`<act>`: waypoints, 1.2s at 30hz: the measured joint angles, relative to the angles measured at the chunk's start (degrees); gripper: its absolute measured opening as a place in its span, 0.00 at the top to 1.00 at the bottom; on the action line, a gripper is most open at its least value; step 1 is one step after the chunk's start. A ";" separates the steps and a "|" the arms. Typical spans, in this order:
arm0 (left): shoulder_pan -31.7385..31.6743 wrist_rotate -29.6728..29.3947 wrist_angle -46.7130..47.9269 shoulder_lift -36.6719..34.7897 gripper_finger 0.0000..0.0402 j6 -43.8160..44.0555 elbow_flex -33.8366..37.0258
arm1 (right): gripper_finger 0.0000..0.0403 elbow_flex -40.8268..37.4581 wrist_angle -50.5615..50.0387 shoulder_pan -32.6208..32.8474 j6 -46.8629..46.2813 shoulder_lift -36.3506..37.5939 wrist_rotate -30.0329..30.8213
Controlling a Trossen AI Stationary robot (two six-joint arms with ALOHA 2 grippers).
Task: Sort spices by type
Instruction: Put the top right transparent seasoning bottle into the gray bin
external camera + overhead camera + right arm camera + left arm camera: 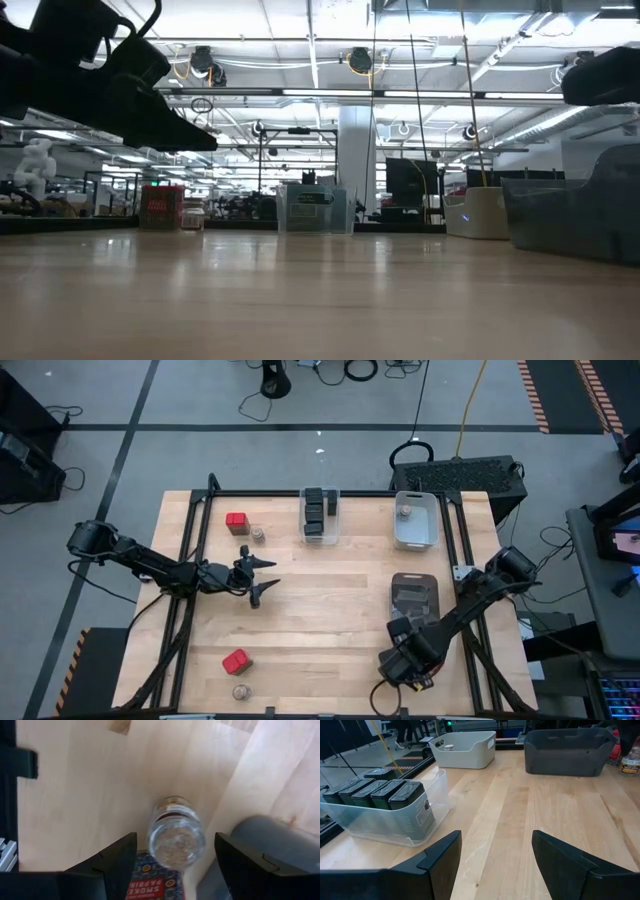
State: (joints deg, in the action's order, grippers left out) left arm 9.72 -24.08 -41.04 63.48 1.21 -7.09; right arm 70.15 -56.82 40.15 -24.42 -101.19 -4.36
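Note:
My left gripper hangs open above the table's left middle, facing right across bare wood, with a clear bin that holds several dark tins off to its left. My right gripper is open near the near edge. Its fingers stand on either side of a round tan-topped jar without touching it. That jar sits on the table, with a dark blue tin beside it. On the left, a red tin and jar rest near the far edge. Another red tin and jar rest near the near edge.
A white bin at the far right holds one round jar. A dark grey bin sits on the right, close to my right gripper. The clear bin stands at the far middle. Bare wood lies between the arms.

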 joint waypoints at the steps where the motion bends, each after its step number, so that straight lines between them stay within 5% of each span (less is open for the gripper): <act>1: 0.00 -0.02 0.00 0.00 0.38 0.00 0.00 | 0.38 0.00 -0.02 0.28 0.00 0.00 0.01; 19: 0.00 2.68 -2.74 0.00 0.38 1.37 0.00 | 0.38 -2.49 1.35 1.32 -1.07 0.03 1.67; 24: 0.04 12.22 -8.47 -0.02 0.38 -0.28 0.00 | 0.45 -2.49 2.30 1.32 -1.07 0.04 1.68; 36: 0.00 13.14 -7.65 0.00 0.38 -0.28 0.00 | 0.63 -2.43 3.96 1.08 -1.95 0.04 1.22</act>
State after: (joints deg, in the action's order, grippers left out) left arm 9.72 -10.94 -48.69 63.48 0.93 -7.09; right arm 67.72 -52.86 41.24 -26.38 -101.14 -3.14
